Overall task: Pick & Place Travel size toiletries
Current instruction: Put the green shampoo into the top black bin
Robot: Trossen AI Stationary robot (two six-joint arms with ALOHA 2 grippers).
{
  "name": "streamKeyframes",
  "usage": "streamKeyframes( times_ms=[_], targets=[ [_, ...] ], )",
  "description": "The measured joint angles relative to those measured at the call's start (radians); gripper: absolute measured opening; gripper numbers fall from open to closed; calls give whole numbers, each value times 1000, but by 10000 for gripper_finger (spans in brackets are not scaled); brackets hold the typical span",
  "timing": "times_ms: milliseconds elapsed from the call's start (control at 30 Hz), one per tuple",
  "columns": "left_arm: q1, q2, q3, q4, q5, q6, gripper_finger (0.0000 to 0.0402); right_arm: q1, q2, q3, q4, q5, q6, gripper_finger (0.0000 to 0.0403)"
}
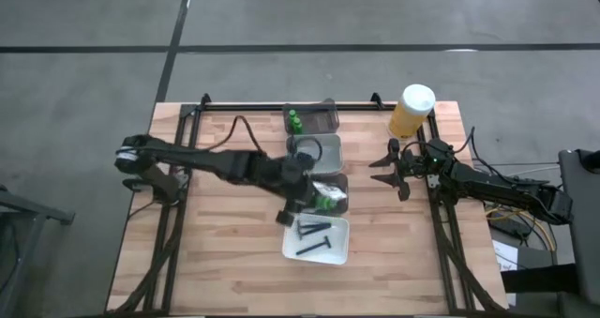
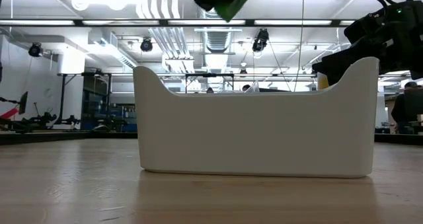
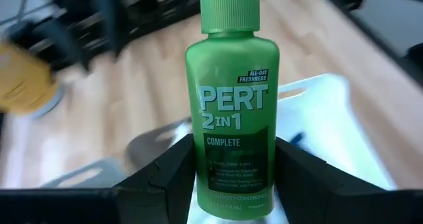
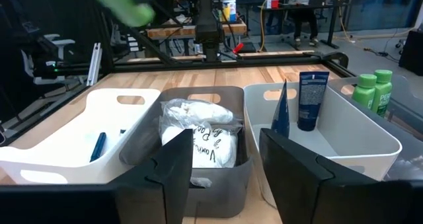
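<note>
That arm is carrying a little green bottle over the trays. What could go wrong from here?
The left gripper clamps only the lower part of the green bottle, so the bottle might tip or slip as the arm swings.

The bottle hangs above the grey tray of white packets; dropped here, it would probably land among them, not with the other green bottles.
</note>
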Motion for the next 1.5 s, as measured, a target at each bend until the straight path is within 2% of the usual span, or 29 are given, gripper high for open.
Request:
streamKeyframes(
  times_ms=[267,400,467,567,767,1033,1500],
  targets=[
    [112,-22,-48,-22,1,3,185,0,0,0,0,0,-5,188],
    [142,-23,-94,20,6,3,185,-2,-1,0,9,3,-241,194],
    [153,-25,-115,49,7,-1,185,-2,0,0,27,24,-266,197],
    [165,-25,-121,53,8,-17,185,-3,0,0,26,34,-243,201],
    [185,-27,-123,52,7,-21,186,-3,-1,0,45,83,-97,195],
    [197,-49,-124,8,-44,-34,186,-3,1,0,-46,83,-97,173],
    [229,-53,-125,24,-53,-46,186,-2,1,0,-38,82,-105,135]
  ],
)
